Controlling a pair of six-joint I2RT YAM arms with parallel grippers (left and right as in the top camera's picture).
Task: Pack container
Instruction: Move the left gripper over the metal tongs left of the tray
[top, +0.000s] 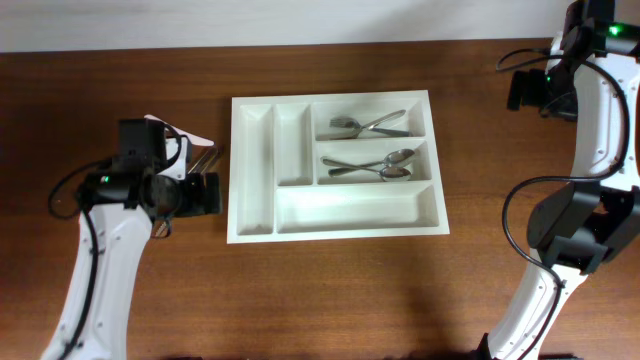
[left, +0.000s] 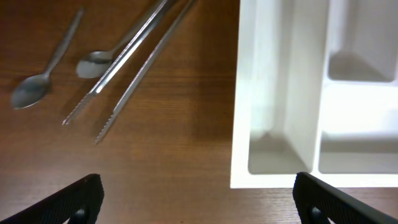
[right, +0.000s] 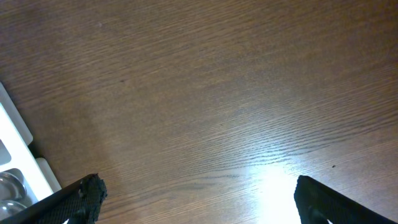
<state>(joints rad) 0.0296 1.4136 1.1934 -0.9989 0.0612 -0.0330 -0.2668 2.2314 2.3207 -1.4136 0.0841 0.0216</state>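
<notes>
**Left gripper** (left: 199, 206): jaws spread wide and holding nothing. It hangs just beside the left wall of the container (top: 345, 208) and does not touch it. In the left wrist view the container's corner sits on the right of the gap between the fingertips. The rest of the gap shows the wood of the table (top: 330, 290).

**Right gripper** (right: 199, 202): jaws likewise spread wide, with nothing gripped. It stands well apart from the container, off its far right corner. Only part of the white rim and two spoon bowls inside it show at the left edge of the right wrist view.

**Container:** a white tray with five compartments, lying flat on the table between the two arms.
- Two narrow compartments run along its left side.
- The upper right compartment holds forks (top: 365, 125), lying crosswise.
- The compartment directly below holds spoons (top: 375, 168), also crosswise, with their handles overlapping.
- One long compartment runs along the near edge.

**Outside the container, to its left:**
- Small spoons (left: 30, 92) lie on the table.
- Next to them are two long serrated metal pieces (left: 118, 60), side by side at a slant, with one spoon's bowl partly beneath them.
- It cannot be told whether the serrated pieces are one pair of tongs or two separate items.
- None of these items touches the container's wall.
</notes>
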